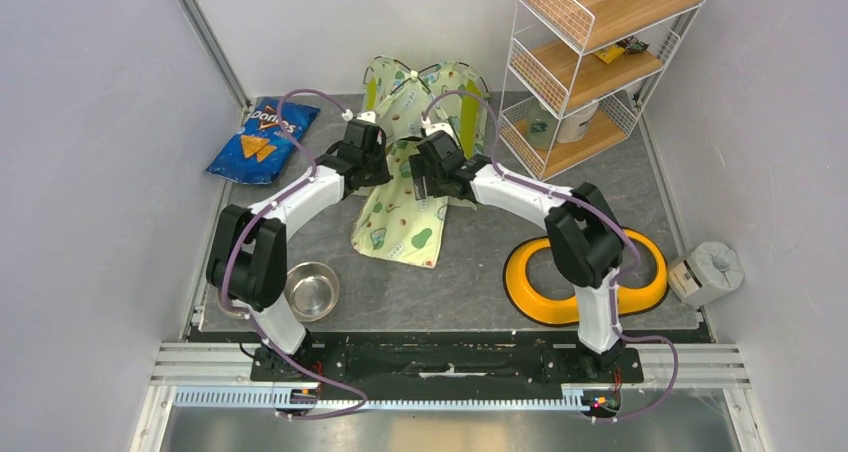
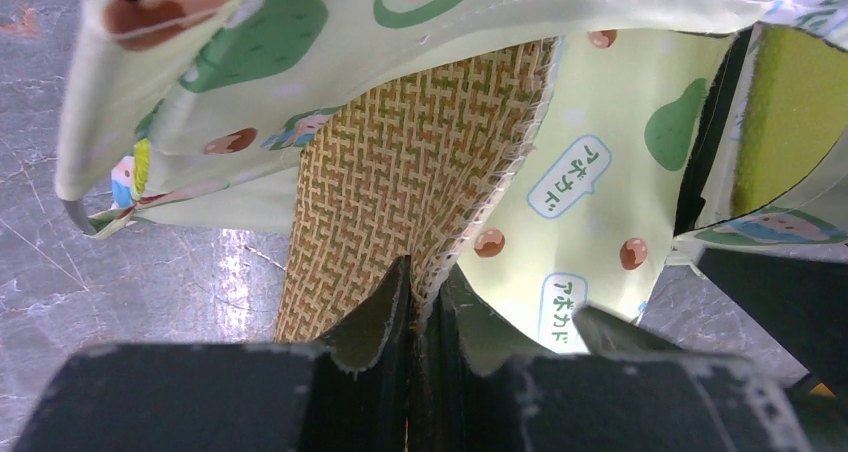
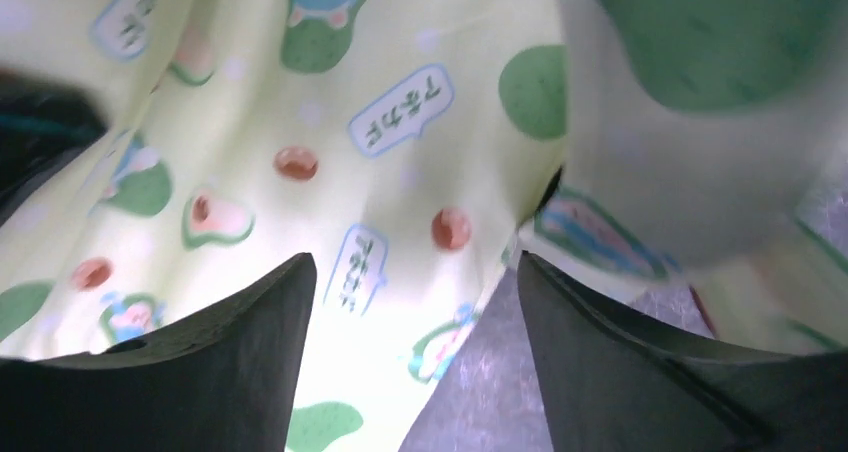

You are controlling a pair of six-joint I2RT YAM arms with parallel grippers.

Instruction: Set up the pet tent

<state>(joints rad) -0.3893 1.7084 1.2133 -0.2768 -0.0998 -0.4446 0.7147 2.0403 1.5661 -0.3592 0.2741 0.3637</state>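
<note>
The pet tent [image 1: 420, 87], a small pale-green fabric shelter printed with avocados, sits slumped at the far middle of the grey stone-look table [image 1: 480, 272], close to the back wall. Its bulk spreads left to right, its peak leans toward the far side, and a strip of lime-green lining [image 1: 469, 122] shows on its right flank. Which way the doorway faces cannot be told.

In front of it lies the flat mat of matching print [image 1: 400, 222], long axis running near to far. Its near edge is down on the table and its far end is raised between the two arms.

The left gripper [image 2: 425, 277] is narrow, with its fingers pinched on the edge of the mat's tan woven underside [image 2: 400, 172]. The right gripper [image 3: 415, 262] stands wide with nothing between its fingers, and printed fabric hangs just beyond them.

A blue crisp bag [image 1: 262, 140] lies far left and a round steel bowl [image 1: 311, 290] near left. A yellow oval feeder [image 1: 585, 277] sits near right, and a white wire shelf with wooden boards [image 1: 600, 62] stands far right.
</note>
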